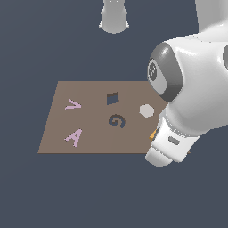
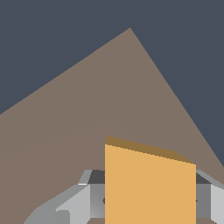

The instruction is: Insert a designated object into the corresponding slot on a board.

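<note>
The orange square block (image 2: 150,183) stands between my gripper's (image 2: 150,197) fingers (image 2: 74,199), and both pads press against its sides, so the gripper is shut on it. In the exterior view only a sliver of the block (image 1: 153,133) shows, low over the brown board's (image 1: 89,133) right part, with the fingers hidden behind my white arm (image 1: 173,142). The dark navy square slot (image 1: 112,98) lies open farther toward the exterior view's left and back, apart from the block.
On the board are a pale grey hexagon (image 1: 146,110), a dark G-shaped cutout (image 1: 116,120), and the pink letters V (image 1: 72,105) and A (image 1: 74,137). A white robot base (image 1: 114,18) stands beyond the board's far side.
</note>
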Robot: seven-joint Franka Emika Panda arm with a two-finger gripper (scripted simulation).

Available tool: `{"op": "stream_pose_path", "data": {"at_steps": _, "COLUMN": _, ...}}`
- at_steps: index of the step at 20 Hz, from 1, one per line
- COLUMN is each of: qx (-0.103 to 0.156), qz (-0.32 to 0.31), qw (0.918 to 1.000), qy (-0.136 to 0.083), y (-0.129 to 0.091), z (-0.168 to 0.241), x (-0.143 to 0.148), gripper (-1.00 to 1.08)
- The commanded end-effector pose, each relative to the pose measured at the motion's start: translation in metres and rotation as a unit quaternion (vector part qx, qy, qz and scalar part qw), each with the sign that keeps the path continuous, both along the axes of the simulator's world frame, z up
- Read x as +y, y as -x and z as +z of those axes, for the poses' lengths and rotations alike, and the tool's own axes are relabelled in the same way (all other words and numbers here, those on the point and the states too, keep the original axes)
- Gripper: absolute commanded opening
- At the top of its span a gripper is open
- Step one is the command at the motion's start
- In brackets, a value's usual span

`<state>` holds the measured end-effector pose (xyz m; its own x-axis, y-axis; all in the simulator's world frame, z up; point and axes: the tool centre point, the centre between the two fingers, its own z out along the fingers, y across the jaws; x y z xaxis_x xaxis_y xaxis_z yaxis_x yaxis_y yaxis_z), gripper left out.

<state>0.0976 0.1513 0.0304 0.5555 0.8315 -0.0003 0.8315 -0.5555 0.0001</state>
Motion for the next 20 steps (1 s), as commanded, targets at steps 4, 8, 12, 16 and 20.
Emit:
{"op": "stream_pose_path", "data": {"at_steps": 4, "qx": 0.000, "qz": 0.000, "qw": 1.0000, "qy": 0.000, "y": 0.0001, "z": -0.0004, "x": 0.0003, "gripper": -1.00}}
{"op": "stream_pose_path", "data": {"at_steps": 8, "qx": 0.000, "qz": 0.000, "qw": 1.0000, "qy": 0.000, "y": -0.0002, "z": 0.0006, "x": 0.0001, "gripper": -1.00}}
{"op": "stream_pose_path", "data": {"at_steps": 12, "qx": 0.000, "qz": 0.000, "qw": 1.0000, "qy": 0.000, "y": 0.0001, "z": 0.0026, "x": 0.0002, "gripper": -1.00}}
{"op": "stream_pose_path", "data": {"at_steps": 16, "qx": 0.000, "qz": 0.003, "qw": 1.0000, "qy": 0.000, "y": 0.0017, "z": 0.0026, "x": -0.0003, "gripper": -1.00}}
{"op": "stream_pose_path", "data": {"at_steps": 20, "qx": 0.000, "qz": 0.013, "qw": 0.9999, "qy": 0.000, "y": 0.0065, "z": 0.0028, "x": -0.0019, "gripper": -1.00}}
